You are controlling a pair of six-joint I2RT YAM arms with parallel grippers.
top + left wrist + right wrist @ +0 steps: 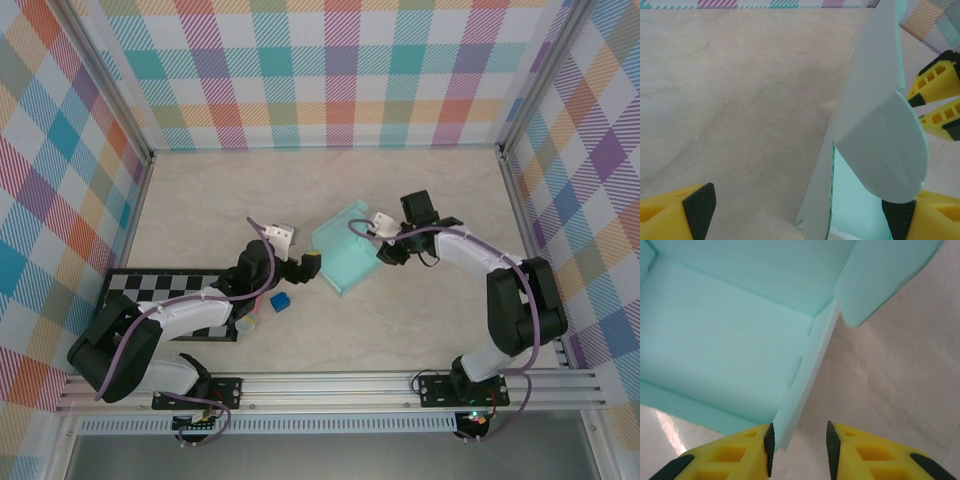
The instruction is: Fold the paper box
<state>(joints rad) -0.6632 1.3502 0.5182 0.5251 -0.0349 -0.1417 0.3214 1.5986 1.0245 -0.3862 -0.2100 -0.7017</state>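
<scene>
Mint-blue thin card formed the paper box [345, 258], which sat a little right of the middle of the pale, marble-patterned desk [200, 200]. It was partly folded, with its walls raised and its inside open upward. An arm met it from either side.

The left fingers [311, 264], yellow with black pads [699, 204], were at the box's left corner and spread wide. From the left wrist, one upright wall of the box stood edge-on between them. A rounded flap [885, 150] hung off that wall and overlapped the right-hand pad. The left-hand pad was well apart from the card, with bare desk between.

The right fingers [380, 252] were at the box's right side, held only narrowly apart and not pressed together. From the right wrist, the end of a raised side wall [805, 375] lay just beside the left-hand pad. Bare desk showed between that wall and the other pad, so the card was not pinched. The flat floor of the box [725, 340] stretched away beyond them.

A tiny dark blue cube [280, 301] lay toward the near edge, left of the box and apart from it. A black-and-white chequered mat [165, 295] lay by the left edge under the left arm. Bright plaid panels [330, 70] closed in the far and side edges.
</scene>
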